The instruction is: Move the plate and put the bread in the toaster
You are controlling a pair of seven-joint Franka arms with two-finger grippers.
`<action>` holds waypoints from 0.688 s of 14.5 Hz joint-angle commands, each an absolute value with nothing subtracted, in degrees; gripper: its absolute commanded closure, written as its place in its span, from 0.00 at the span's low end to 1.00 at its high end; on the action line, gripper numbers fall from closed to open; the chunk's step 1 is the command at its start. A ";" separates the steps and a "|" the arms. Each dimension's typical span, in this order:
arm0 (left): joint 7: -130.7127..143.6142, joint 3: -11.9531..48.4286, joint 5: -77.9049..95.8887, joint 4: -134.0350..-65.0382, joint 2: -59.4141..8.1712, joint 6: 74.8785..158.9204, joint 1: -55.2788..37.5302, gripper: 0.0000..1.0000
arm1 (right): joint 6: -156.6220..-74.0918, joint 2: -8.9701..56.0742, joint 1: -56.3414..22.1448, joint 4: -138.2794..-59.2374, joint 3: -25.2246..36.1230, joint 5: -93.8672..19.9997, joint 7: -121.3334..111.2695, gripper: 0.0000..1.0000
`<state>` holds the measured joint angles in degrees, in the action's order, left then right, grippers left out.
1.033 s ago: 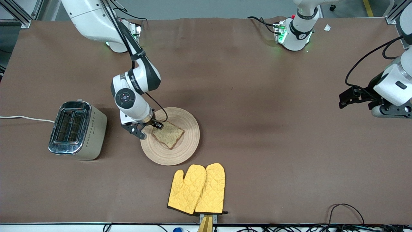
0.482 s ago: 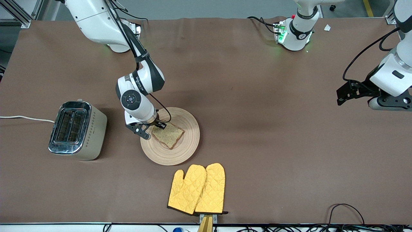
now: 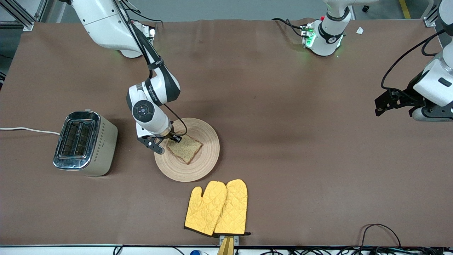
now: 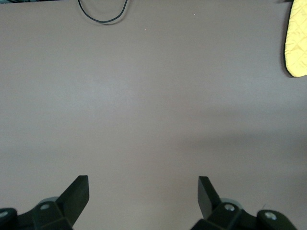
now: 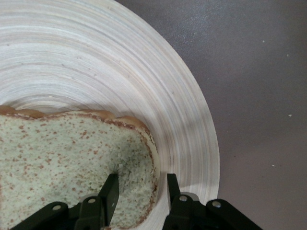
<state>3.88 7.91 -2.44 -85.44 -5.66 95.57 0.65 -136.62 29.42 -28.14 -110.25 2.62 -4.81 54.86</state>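
The right tool (image 5: 138, 194) has settled lower, fingers now straddling the speckled brown bread slice's (image 3: 184, 147) crust on the round beige wooden plate (image 3: 207, 161) (left tool (image 4: 143, 194) waits, spread wide), so pickup looks imminent.

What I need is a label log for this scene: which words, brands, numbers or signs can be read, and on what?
None can be read.
The right arm's cable strap: white lettering, too small to read.
The toaster: diamond marks only, no words.
The bread, plate, yellow oven mitts: no text.
The right end effector at the bread, the left end effector waiting over the table: unmarked.
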 commanded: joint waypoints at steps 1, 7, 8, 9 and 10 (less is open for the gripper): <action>3.34 6.86 -2.02 -87.19 -5.18 96.77 0.62 0.00 | -137.11 30.06 -27.69 -110.13 2.37 -5.45 54.76 0.56; 2.99 5.28 -2.46 -86.39 -4.13 96.42 -0.88 0.00 | -138.96 31.11 -27.86 -110.30 2.29 -5.45 54.76 0.66; 1.94 5.19 -2.37 -86.57 -4.13 96.42 -1.05 0.00 | -139.04 31.11 -27.86 -110.30 2.37 -5.45 54.76 0.68; 0.54 5.01 -1.68 -86.92 -4.04 96.50 -1.14 0.00 | -139.04 31.11 -27.95 -110.30 2.29 -5.45 54.76 0.71; 0.27 4.23 -1.67 -88.14 -3.00 96.85 -2.53 0.00 | -139.04 31.11 -28.12 -110.30 2.29 -5.45 54.76 0.75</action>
